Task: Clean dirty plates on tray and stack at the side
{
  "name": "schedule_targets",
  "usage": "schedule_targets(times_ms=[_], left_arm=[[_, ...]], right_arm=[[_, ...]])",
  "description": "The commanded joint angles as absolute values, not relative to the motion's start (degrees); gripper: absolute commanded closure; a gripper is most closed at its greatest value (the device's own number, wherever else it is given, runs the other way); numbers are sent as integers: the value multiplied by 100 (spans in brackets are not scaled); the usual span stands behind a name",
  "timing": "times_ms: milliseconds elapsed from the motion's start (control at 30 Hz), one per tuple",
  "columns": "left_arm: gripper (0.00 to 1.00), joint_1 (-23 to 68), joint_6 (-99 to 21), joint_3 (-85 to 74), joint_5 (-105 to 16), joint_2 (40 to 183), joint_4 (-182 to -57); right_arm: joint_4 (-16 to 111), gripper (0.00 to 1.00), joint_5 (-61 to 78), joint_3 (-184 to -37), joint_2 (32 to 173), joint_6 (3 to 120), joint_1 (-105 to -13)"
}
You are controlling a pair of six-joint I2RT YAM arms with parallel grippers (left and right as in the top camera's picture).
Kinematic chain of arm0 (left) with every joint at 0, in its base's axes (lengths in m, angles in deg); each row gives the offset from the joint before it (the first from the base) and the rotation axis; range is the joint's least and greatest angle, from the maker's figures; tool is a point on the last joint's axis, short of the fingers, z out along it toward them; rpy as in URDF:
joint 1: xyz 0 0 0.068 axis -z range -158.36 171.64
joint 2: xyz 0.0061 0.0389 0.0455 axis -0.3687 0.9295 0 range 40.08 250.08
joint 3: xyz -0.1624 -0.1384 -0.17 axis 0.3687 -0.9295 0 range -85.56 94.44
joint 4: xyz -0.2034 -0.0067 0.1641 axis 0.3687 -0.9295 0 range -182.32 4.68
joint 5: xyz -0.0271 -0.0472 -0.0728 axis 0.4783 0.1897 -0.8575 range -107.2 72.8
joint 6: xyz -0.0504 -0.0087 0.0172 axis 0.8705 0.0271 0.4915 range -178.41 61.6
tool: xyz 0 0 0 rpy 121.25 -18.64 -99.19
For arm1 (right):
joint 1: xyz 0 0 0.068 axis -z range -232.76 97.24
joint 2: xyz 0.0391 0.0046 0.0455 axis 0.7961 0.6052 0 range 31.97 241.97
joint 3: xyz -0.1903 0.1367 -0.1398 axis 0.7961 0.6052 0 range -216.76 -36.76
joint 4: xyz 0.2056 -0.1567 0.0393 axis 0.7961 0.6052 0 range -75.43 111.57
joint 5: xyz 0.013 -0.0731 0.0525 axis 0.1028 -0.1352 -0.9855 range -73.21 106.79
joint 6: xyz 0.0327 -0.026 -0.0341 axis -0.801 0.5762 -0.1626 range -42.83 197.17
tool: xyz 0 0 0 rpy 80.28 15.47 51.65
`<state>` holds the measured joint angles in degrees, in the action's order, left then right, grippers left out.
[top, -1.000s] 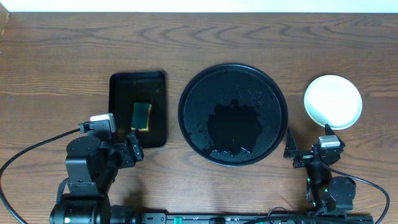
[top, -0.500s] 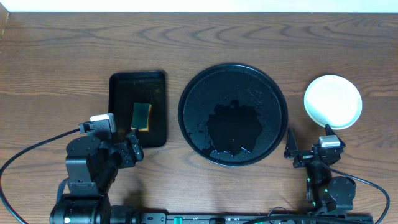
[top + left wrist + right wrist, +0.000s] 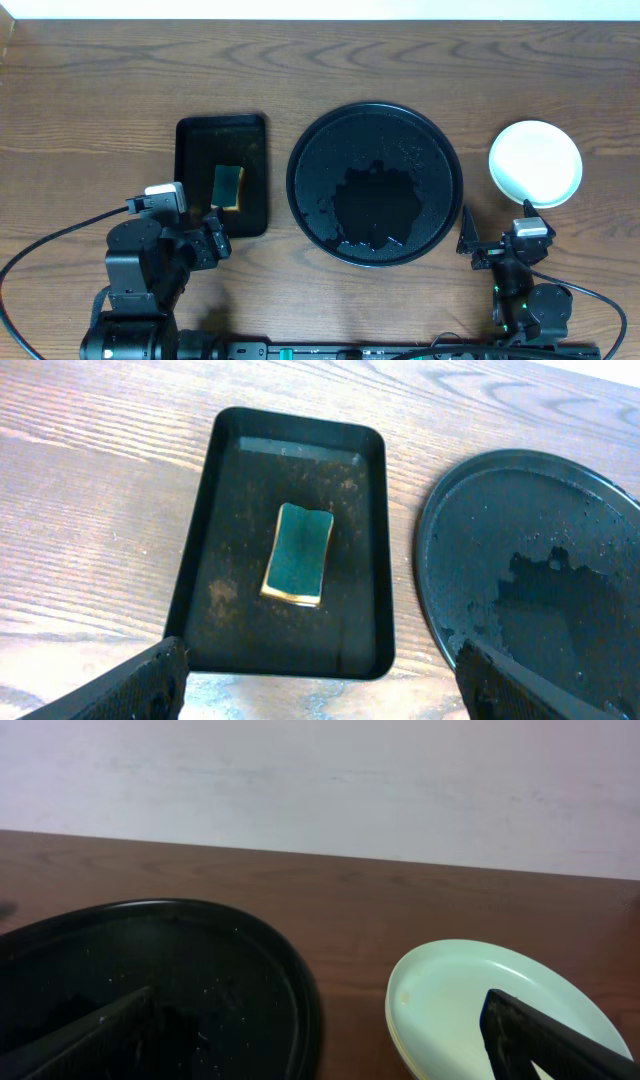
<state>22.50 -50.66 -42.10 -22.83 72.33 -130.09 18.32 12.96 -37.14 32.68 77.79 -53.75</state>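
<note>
The large round black tray (image 3: 375,150) lies mid-table, wet with a puddle and droplets, with no plate on it. The plates (image 3: 535,163) sit stacked on the table to its right. In the right wrist view the top plate (image 3: 470,1000) is pale mint and looks clean, with a pale yellow rim showing under it. My left gripper (image 3: 205,240) is open and empty near the front of the small rectangular tray. It frames that tray's front edge in the left wrist view (image 3: 320,690). My right gripper (image 3: 495,226) is open and empty between the round tray and the plates, as the right wrist view (image 3: 320,1040) also shows.
A small rectangular black tray (image 3: 195,150) left of the round tray holds a green and yellow sponge (image 3: 228,187), also seen in the left wrist view (image 3: 298,553). The round tray's rim (image 3: 430,590) lies right of it. Bare wood runs along the back.
</note>
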Motion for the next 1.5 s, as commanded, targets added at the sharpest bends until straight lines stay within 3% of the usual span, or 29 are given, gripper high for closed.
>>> schedule_targets(times_ms=[0, 300, 500, 900, 1000, 1467], left_arm=[[14, 2259, -5035, -4247, -2213, 7229, -13003], [14, 2259, -5035, -4407, -2215, 6829, -13073], [14, 2257, -5037, -5314, -2165, 6009, -12529], [14, 2259, -5035, -8149, -2167, 3998, -9359], [14, 2246, -5037, -8544, -2165, 4042, -8402], [14, 2233, -5514, -8531, -2104, 4046, -8911]], right_arm=[[1865, 1, 1374, -3707, 3235, 7705, -5498], [1865, 1, 1372, -3707, 3235, 7705, -5498], [1865, 1, 1374, -3707, 3235, 7705, -5500], [1865, 1, 1374, -3707, 3235, 7705, -5500], [1865, 1, 1374, -3707, 3235, 7705, -5500], [1865, 1, 1372, -3707, 3235, 7705, -5500]])
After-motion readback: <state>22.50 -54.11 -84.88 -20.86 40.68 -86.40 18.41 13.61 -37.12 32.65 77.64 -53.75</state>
